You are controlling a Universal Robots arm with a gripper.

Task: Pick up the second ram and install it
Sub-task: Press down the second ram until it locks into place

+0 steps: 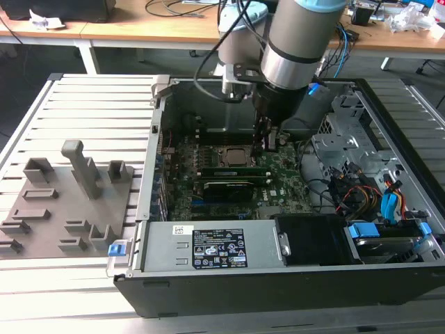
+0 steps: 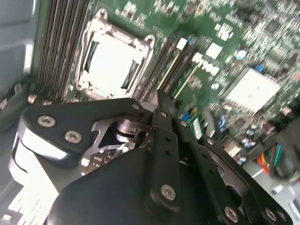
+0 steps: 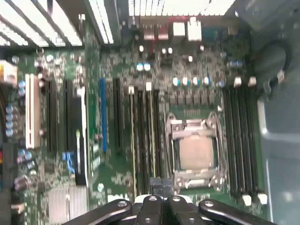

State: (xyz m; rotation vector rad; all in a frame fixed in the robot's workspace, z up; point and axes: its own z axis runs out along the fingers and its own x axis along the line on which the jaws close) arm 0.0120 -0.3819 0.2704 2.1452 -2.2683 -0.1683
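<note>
My gripper hangs inside the open computer case over the motherboard, just off the end of the CPU socket. In both wrist views its fingers are shut together with nothing seen between them. Two long narrow green sticks stand seated in the slots beside the socket. Which of them is the second ram I cannot tell. In the first wrist view the stick edges run along the slots just ahead of the fingertips, next to the socket. The second wrist view shows them beside the socket.
A grey holder plate with upright blocks lies on the slatted table at the exterior view's left. A blue clip sits by its corner. Inside the case are a metal drive cage, coloured cables and a labelled metal box.
</note>
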